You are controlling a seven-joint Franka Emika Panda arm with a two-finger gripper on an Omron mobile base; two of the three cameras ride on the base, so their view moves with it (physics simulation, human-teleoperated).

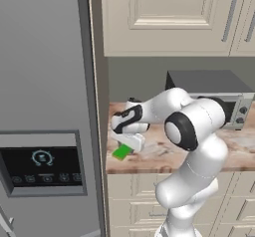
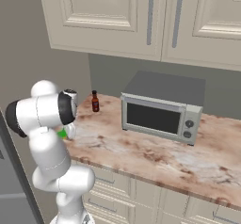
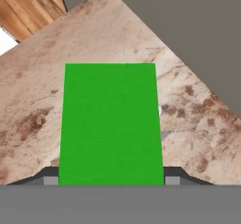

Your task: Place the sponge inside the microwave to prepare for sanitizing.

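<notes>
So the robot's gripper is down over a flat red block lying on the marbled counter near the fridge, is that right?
Not quite: the flat block is bright green, not red, as the hand view shows. The rest holds: the gripper is down over it on the marbled counter, beside the grey fridge.

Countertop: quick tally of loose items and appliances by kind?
Sponge, green, between the fingertips of the gripper: 1
Bottle, small dark brown, upright near the back wall: 1
Box oven, grey, door closed: 1
Total: 3
</notes>
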